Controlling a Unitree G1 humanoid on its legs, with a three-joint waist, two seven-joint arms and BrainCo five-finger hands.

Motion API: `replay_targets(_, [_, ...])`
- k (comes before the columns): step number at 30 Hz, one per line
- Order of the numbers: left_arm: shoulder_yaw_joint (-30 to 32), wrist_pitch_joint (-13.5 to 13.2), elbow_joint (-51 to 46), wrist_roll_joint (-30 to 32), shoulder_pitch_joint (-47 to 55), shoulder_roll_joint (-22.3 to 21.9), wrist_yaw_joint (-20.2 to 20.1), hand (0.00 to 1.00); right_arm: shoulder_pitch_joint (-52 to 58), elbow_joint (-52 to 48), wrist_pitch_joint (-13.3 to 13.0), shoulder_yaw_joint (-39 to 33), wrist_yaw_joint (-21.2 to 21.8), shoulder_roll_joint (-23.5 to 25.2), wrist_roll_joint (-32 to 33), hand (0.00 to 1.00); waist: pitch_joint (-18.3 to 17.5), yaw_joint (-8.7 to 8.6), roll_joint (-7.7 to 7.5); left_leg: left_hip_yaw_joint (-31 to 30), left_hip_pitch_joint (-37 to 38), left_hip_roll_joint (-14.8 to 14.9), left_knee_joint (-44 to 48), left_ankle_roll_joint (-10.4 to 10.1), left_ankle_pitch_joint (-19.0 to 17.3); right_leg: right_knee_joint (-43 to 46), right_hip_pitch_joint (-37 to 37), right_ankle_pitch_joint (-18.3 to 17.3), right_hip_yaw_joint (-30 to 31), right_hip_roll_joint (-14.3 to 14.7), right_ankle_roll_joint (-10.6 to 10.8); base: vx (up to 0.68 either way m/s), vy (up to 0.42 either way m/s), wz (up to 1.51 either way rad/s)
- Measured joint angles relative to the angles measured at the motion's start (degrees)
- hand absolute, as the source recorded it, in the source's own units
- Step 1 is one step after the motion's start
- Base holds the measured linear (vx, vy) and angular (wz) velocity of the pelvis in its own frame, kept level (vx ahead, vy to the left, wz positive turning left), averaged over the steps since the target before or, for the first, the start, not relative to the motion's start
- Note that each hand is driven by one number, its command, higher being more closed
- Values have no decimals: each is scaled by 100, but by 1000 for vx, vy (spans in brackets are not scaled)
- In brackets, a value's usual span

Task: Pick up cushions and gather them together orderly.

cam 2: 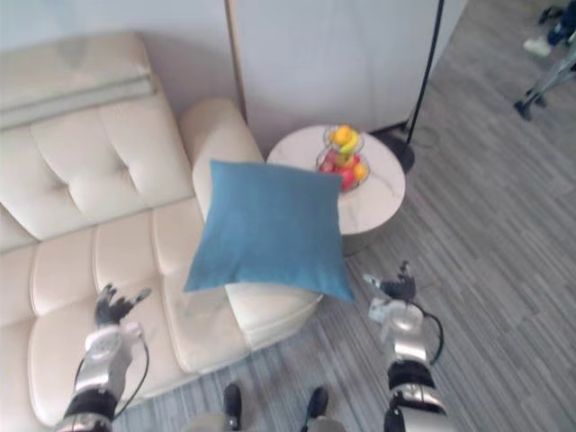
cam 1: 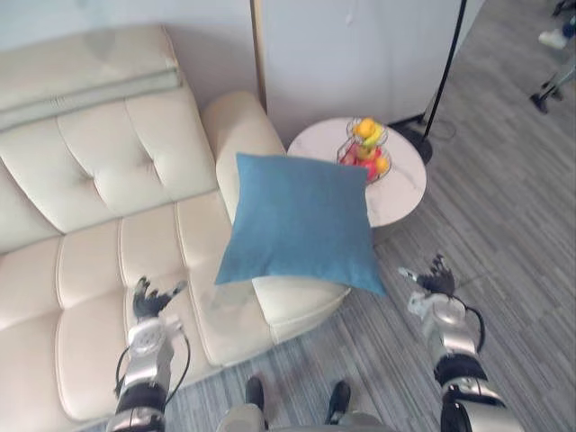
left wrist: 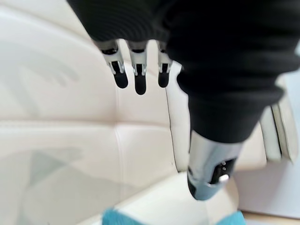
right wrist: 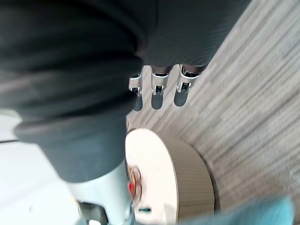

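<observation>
- Blue cushion (cam 1: 297, 220) leans on the sofa armrest (cam 1: 236, 126), hiding its middle, one corner overhanging the floor (cam 1: 504, 234).
- Left hand (cam 1: 151, 301) released above the seat (cam 1: 90, 270); right hand (cam 1: 434, 281) released over open floor.

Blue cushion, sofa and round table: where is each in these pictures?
blue cushion (cam 1: 301, 220), left eye view, centre of its face.
sofa (cam 1: 117, 144), left eye view, tufted backrest.
round table (cam 1: 402, 196), left eye view, bare top.

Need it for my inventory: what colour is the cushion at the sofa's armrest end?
Plain blue; the cushion shows best in the left eye view.
</observation>
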Motion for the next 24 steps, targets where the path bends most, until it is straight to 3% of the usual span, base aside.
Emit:
replay_targets(6, [-689, -8, 23, -111, -1401, 41, 176, 0, -1275, 377, 4, 308, -234, 11, 275, 0, 610, 20, -14, 3, -542, 53, 253, 6, 34, 347, -625, 16, 352, -15, -15, -78, 11, -4])
replay_targets(12, [-1289, -6, 89, -97, -2188, -87, 260, 0, -2024, 568, 24, 612, -345, 29, 405, 0, 868, -6, -23, 97, -991, 75, 400, -1, 72, 584, -1181, 17, 541, -36, -16, -39, 1, -9])
replay_targets(13, [-1326, -6, 116, -97, -2256, -96, 262, 0, -2069, 568, 24, 621, -361, 32, 428, 100, 895, -7, -20, 98, -1017, 77, 408, -1, 72, 585, -1203, 17, 546, -36, -17, -42, -9, -5])
replay_targets(14, [-1391, -5, 211, -97, -2423, -138, 272, 100, -2177, 569, 27, 654, -387, 41, 503, 100, 926, -11, -20, 107, -1103, 87, 430, -2, 72, 587, -1285, 40, 557, -30, -46, -33, -9, -5])
replay_targets(24, [-1398, -18, 293, -241, -2846, -56, 373, 100, -2492, 245, -6, 996, -431, 83, 1014, 100, 1021, -35, -15, 161, -1319, 111, 436, -36, 112, 567, -1537, 116, 630, -6, -82, -19, -5, -2])
